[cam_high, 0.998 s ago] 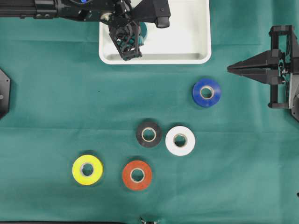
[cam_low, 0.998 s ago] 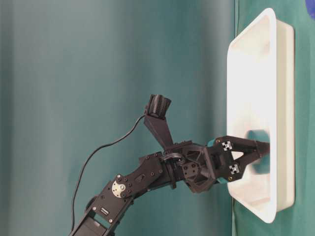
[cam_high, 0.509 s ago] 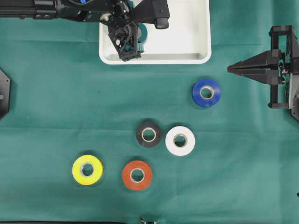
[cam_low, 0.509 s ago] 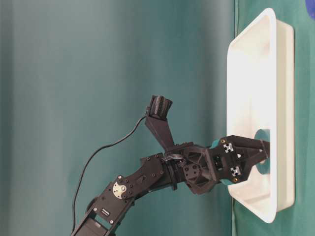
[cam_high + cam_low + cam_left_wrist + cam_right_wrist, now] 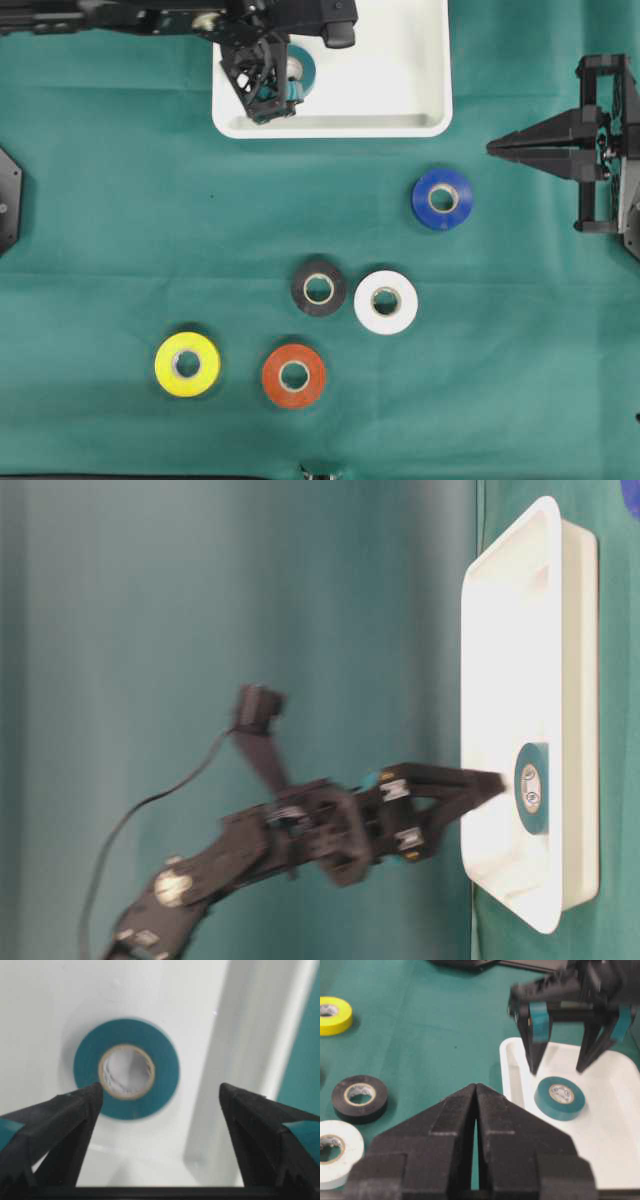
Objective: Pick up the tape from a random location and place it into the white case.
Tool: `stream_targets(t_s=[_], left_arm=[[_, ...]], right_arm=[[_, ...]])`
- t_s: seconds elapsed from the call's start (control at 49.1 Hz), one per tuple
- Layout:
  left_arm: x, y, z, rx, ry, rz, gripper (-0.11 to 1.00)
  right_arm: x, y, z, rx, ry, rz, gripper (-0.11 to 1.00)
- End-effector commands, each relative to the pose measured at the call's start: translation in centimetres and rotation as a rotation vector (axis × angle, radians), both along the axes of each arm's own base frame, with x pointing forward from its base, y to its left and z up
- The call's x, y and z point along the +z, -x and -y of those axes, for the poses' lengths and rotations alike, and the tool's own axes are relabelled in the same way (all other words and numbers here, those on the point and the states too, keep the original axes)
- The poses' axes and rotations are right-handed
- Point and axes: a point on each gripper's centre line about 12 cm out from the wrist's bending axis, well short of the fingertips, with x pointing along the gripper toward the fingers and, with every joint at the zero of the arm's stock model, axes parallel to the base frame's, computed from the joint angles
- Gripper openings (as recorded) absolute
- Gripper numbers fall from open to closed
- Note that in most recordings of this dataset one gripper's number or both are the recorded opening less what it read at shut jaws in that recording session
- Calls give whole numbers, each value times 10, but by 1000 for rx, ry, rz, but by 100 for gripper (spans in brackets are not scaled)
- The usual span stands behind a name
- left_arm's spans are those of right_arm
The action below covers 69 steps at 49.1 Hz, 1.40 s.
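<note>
Teal round tape roll lies flat inside the big white plastic case, left gripper jaws spread wide above it, so lifting away comes next.

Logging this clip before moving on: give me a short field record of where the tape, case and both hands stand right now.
teal tape: lying flat inside the case, near its left end in the overhead view
case: on the green cloth, top of the overhead view
left hand: open, above the teal tape, not gripping it
right hand: shut, empty, off to the right
loose rolls: blue, black, white, yellow, orange
</note>
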Motion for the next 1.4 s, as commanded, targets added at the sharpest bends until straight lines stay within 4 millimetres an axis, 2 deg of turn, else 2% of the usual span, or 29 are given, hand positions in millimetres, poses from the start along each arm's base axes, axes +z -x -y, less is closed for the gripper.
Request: stream_targets(t_s=[0.0, 0.224, 0.611, 0.713, 1.384], left_arm=[[38, 3, 3, -1, -21, 66, 100], [70, 18, 10, -1, -14, 52, 100], [139, 30, 19, -12, -48, 149, 100], [149, 34, 22, -15, -46, 147, 100], [150, 34, 23, -15, -43, 143, 100]], right_arm=[[9, -3, 0, 0, 1, 28, 0], [10, -3, 0, 1, 3, 31, 0], [10, -3, 0, -1, 2, 31, 0], [10, -3, 0, -1, 2, 31, 0], [10, -3, 0, -1, 2, 29, 0]])
